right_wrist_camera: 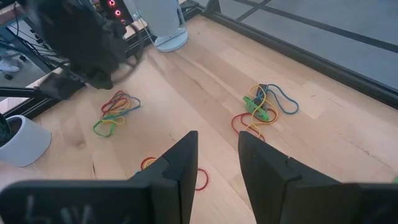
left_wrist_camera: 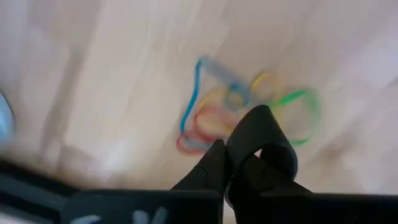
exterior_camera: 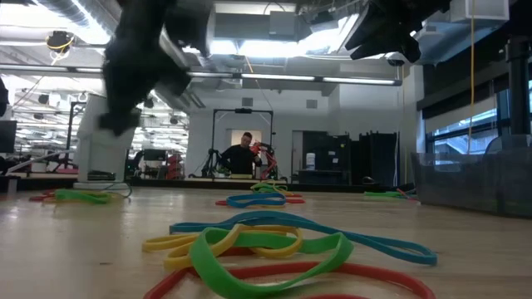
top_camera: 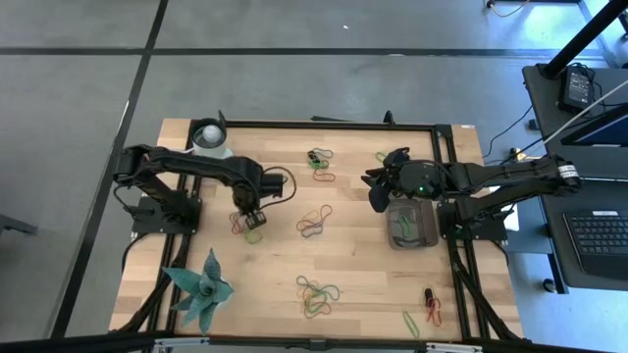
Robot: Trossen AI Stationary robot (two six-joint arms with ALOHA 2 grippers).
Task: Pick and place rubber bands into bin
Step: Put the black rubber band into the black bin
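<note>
The left pincer (top_camera: 255, 222) is above the tabletop (top_camera: 363, 265) in its left half, about midway between the far and near edges, over a small cluster of rubber bands (top_camera: 250, 226). Its fingers (left_wrist_camera: 258, 134) are fully closed, tips together. Whether a band is caught between them cannot be told; the left wrist view shows a blurred tangle of blue, red, yellow and green loops (left_wrist_camera: 242, 112) just beyond the tips.

The right pincer (top_camera: 378, 186) hangs above the tabletop in the right half, just beside the far left corner of the bin (top_camera: 410, 225). Its fingers (right_wrist_camera: 180, 165) stand partly apart with nothing between them.

The bin sits near the right edge, about midway along it, with a few bands (top_camera: 402, 227) lying inside.

Other bands lie scattered in clusters: one near the far edge at the middle (top_camera: 319, 159), a green one (top_camera: 382, 156) near the far edge right of it, one at the middle of the tabletop (top_camera: 314, 224), one near the near edge at the middle (top_camera: 316, 294), and a few near the near right corner (top_camera: 417, 319).

A white lamp stands at the far edge on the left. A teal leafy plant figure (top_camera: 201, 289) lies at the near left corner. A small black piece (top_camera: 429, 294) lies near the near right corner.

Beyond the tabletop, a person (exterior_camera: 243, 155) is visible in the room.
</note>
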